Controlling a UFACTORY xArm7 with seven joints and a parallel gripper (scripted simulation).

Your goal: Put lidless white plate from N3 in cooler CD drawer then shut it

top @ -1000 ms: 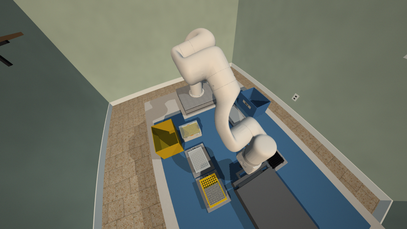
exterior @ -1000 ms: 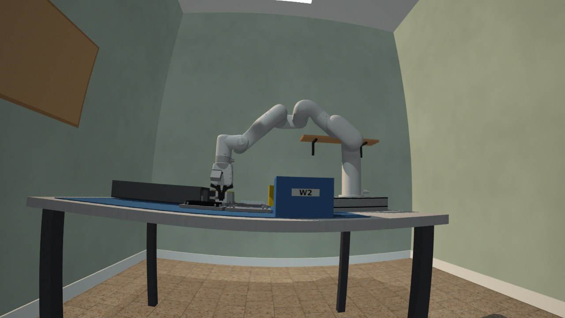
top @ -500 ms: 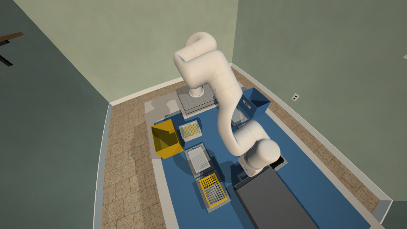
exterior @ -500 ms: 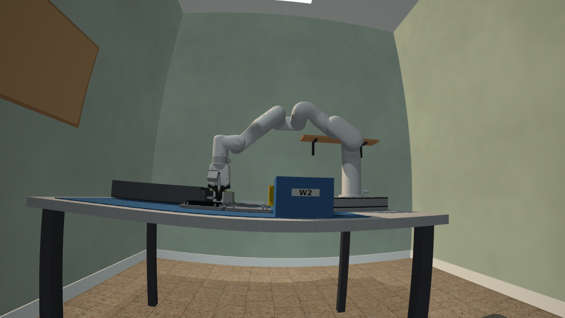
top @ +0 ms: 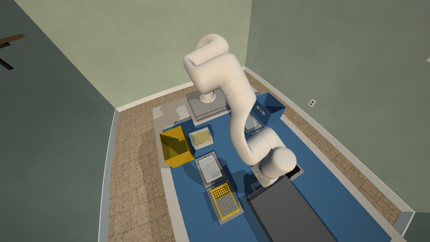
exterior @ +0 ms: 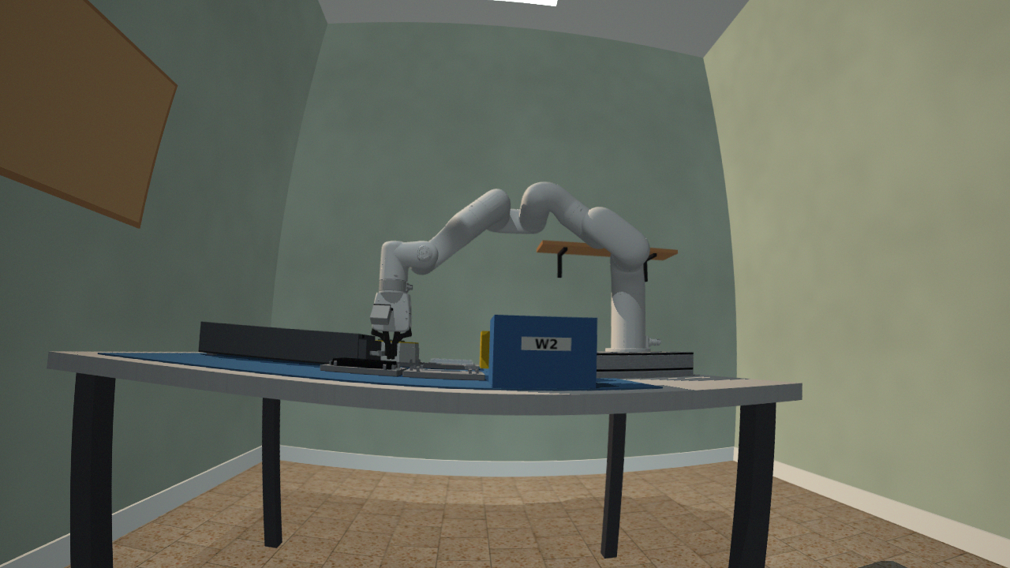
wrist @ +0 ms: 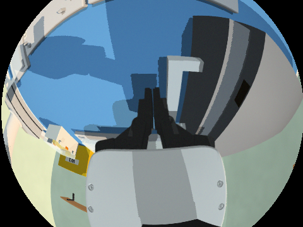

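Observation:
The dark grey cooler CD (top: 288, 210) lies at the near right of the blue mat. Its drawer front sits flush with the housing, so the inside is hidden. The lamp patch (wrist: 241, 93) on the front is dark. The light grey bar handle (wrist: 178, 75) stands out from the front. My gripper (wrist: 153, 96) is shut on nothing, fingertips low and just beside the handle. It also shows in the side view (exterior: 390, 351), while the wrist hides it from above. A white well plate (top: 209, 168) lies in a grey nest left of the cooler.
A yellow bin (top: 174, 147) and a tip box (top: 200, 137) stand at the left. A blue bin W2 (top: 269, 108) is at the back right. A yellow tube rack (top: 224, 201) is near the cooler's left. A black plate (top: 294, 172) lies right of my wrist.

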